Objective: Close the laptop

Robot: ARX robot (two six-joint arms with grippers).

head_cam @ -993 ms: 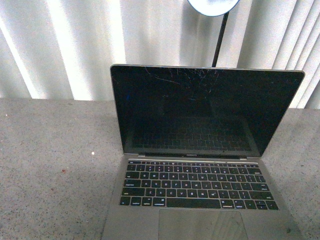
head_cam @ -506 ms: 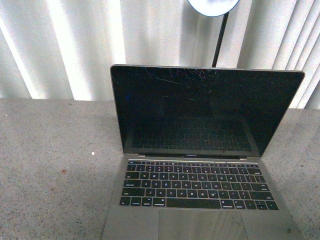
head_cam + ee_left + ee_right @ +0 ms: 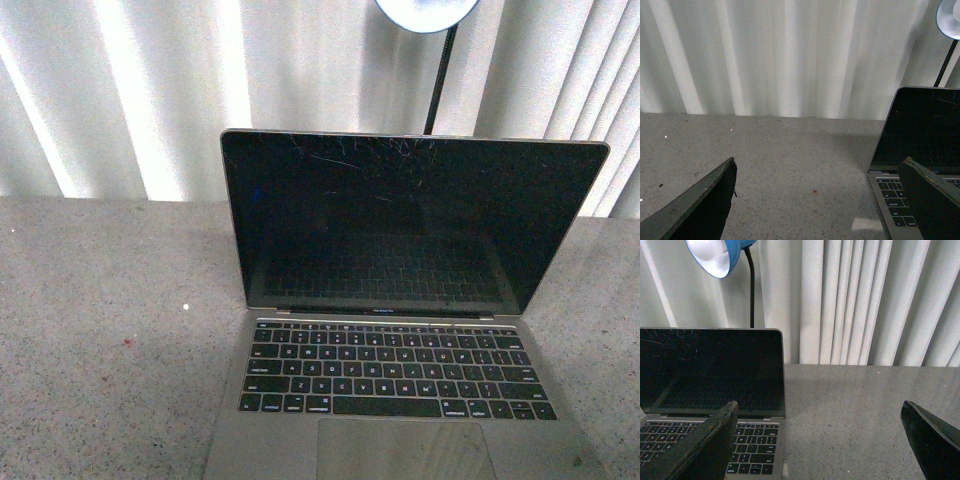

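The laptop [image 3: 400, 330] stands open on the grey table, its scratched black screen upright and facing me, with the black keys and trackpad in front. Neither arm shows in the front view. In the left wrist view the laptop [image 3: 920, 150] lies off to one side; my left gripper [image 3: 820, 192] is open and empty over bare table beside it. In the right wrist view the laptop [image 3: 710, 385] is on the other side; my right gripper [image 3: 820, 435] is open and empty, one finger [image 3: 705, 445] in front of the keyboard's edge.
A blue desk lamp [image 3: 428, 12] on a black stem [image 3: 438, 85] stands behind the laptop; it also shows in the right wrist view [image 3: 717, 255]. White pleated curtains [image 3: 130, 90] close off the back. The speckled grey table [image 3: 100, 330] extends on both sides.
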